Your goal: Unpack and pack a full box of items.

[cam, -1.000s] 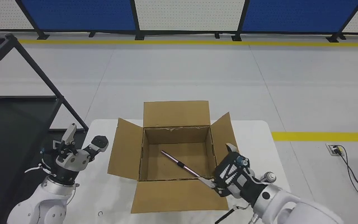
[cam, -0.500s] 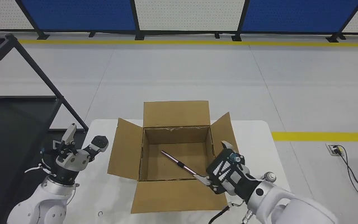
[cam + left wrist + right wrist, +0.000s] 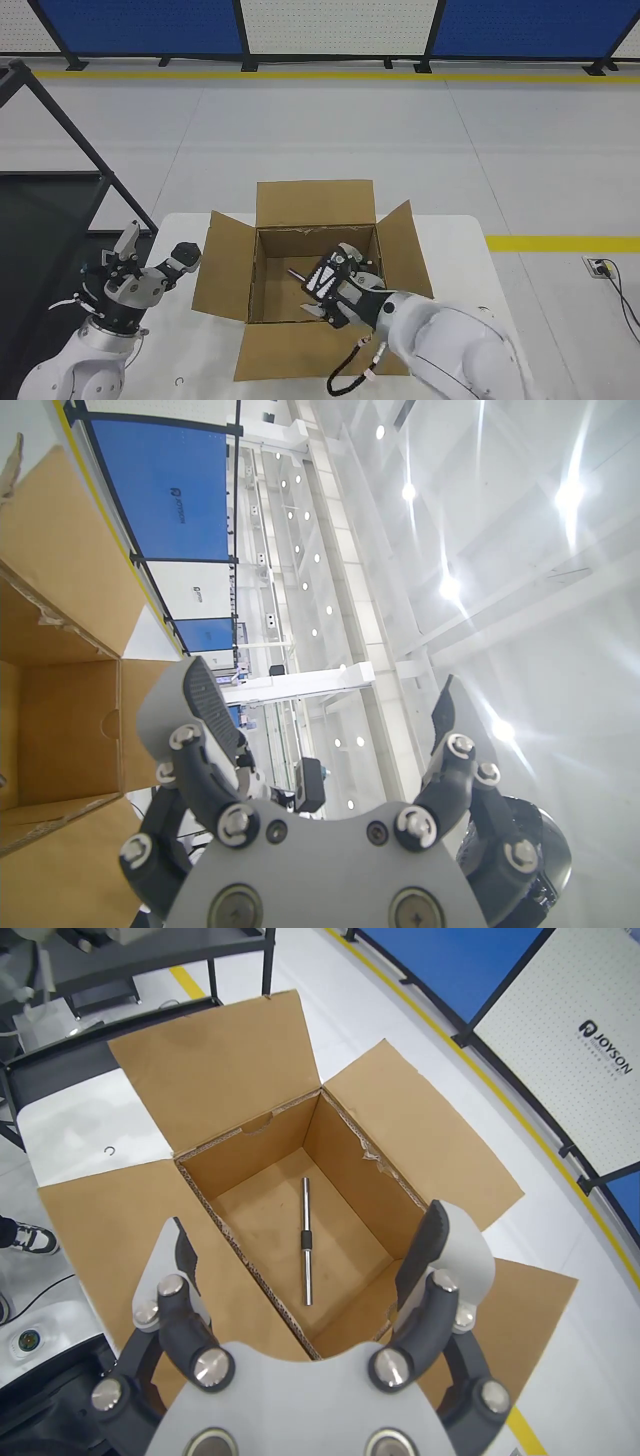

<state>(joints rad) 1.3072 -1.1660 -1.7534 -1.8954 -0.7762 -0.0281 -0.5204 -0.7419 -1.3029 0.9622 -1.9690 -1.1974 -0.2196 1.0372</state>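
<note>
1. Right wrist view looks straight down into the open cardboard box (image 3: 345,1163), which stands on the white table (image 3: 75,1128) with all four flaps folded outward.
2. One item lies in the box: a slim metal rod (image 3: 306,1273) with a dark collar near its middle, flat on the bottom and apart from all four walls.
3. The right gripper (image 3: 306,1227) hangs over the opening with its jaws spread wide and nothing between them. The rod is directly below it, not touched.
4. From the top view, that right gripper (image 3: 335,285) sits above the box's middle, and one end of the rod (image 3: 295,272) peeks out beside it.
5. The left gripper (image 3: 157,245) is held up by the box's outer left flap (image 3: 228,265), off to the side. In its own wrist view the left gripper (image 3: 325,680) points toward the ceiling, jaws apart and empty.
6. To my eye the job is at a turning point, with the box nearly bare. Whether the rod is the last piece to come out or the first one back in, I cannot tell.
</note>
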